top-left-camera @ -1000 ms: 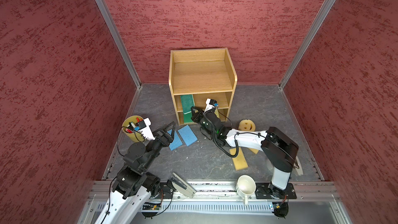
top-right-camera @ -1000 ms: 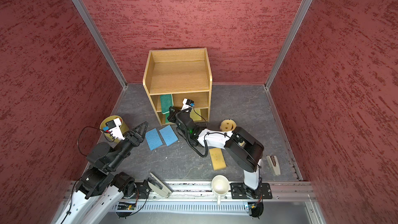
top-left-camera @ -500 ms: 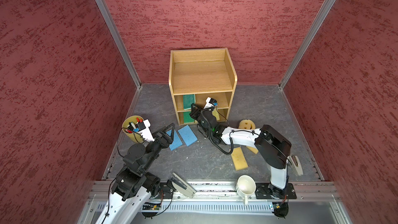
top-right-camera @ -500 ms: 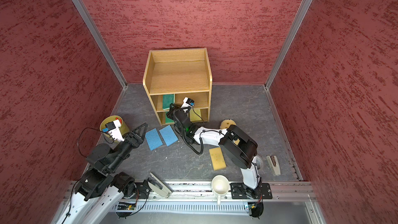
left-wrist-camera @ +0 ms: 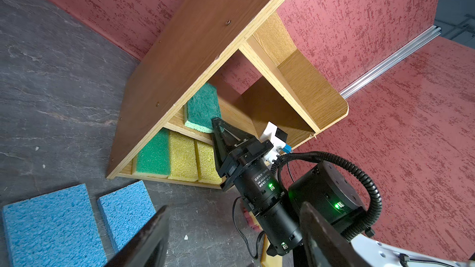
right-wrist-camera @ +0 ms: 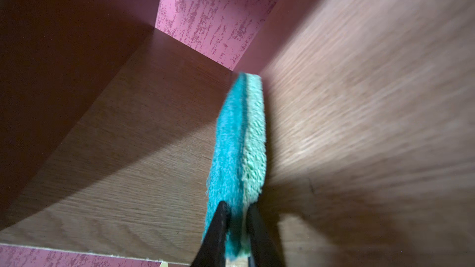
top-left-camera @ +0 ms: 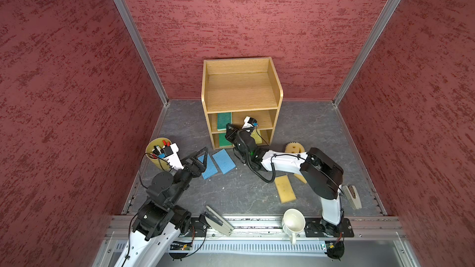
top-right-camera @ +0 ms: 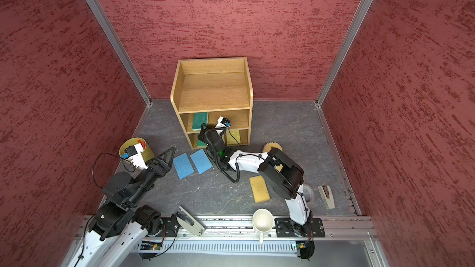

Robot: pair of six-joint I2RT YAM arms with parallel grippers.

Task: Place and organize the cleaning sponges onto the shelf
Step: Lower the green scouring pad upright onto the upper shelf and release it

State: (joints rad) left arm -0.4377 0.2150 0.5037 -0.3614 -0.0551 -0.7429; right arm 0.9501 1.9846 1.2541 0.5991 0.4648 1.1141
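On the grey table [top-left-camera: 308, 129] between red walls [top-left-camera: 231, 21], the right arm [top-left-camera: 282, 161] reaches into the middle level of the shelf [top-left-camera: 241, 91]. The right hand [right-wrist-camera: 237, 206] pinches a green sponge [right-wrist-camera: 239, 137] there. The left hand [top-left-camera: 204, 156] hangs wide open by two blue sponges [top-left-camera: 223, 161].

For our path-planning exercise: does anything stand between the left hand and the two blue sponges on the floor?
Nothing visible does. The open left hand hovers close by the blue sponges, which lie flat side by side on the floor; the right hand is farther off, pinching a green sponge inside the shelf.
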